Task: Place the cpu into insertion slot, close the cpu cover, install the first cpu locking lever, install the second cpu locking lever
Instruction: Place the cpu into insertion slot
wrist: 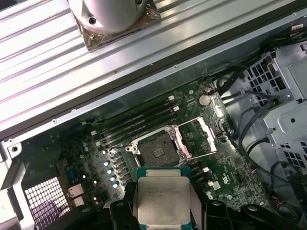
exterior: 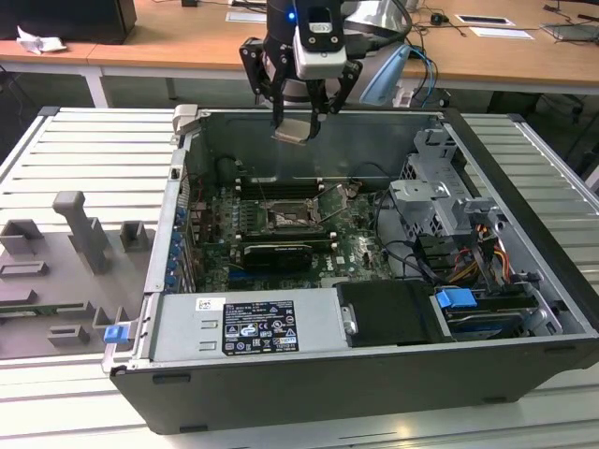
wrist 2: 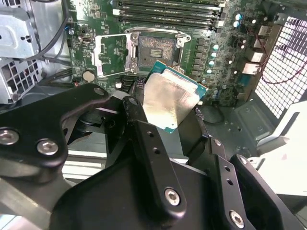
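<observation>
Gripper (exterior: 299,119) clamped on the cpu (exterior: 297,129), with a black finger (wrist 2: 144,132) on either edge of the chip. The cpu hangs slightly tilted in the air over the far part of the open computer case (exterior: 281,393), well apart from the green motherboard (exterior: 360,245) below it. In both wrist views the chip's pale metal top (wrist 2: 169,101) (wrist: 162,197) faces the camera, a green border showing round it. The insertion slot (exterior: 285,218) (wrist 2: 156,49) (wrist: 157,150) lies bare, its dark contact field exposed. The cpu cover (wrist 2: 101,56) (wrist: 209,138) stands open, swung off the socket to the side nearer the round coin cell (wrist 2: 88,75). Long memory slots (wrist 2: 168,10) run just beside the socket; a black expansion card (exterior: 276,254) sits on its other side. The case rests on a slatted metal table (exterior: 56,154).
</observation>
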Robot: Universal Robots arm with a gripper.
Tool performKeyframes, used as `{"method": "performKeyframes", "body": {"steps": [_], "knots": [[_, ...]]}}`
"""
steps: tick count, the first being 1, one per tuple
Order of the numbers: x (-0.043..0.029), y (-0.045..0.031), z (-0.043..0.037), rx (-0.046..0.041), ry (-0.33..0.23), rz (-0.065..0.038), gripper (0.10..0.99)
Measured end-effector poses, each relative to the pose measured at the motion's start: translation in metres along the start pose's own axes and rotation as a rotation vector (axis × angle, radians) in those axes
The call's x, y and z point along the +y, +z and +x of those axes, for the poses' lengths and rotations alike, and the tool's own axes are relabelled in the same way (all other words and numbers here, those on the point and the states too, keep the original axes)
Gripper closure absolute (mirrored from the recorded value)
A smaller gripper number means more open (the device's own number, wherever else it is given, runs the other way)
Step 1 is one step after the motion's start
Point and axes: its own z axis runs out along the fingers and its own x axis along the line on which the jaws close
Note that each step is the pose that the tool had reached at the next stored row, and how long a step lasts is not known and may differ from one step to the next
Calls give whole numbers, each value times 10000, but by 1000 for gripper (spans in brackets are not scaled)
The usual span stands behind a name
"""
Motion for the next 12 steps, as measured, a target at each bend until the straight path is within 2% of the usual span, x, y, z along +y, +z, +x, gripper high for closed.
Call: {"method": "performKeyframes", "body": {"steps": [6, 12], "knots": [[-3, 26, 0, -7, 75, 0, 557], [-3, 28, -1, -40, 442, -9, 557]]}}
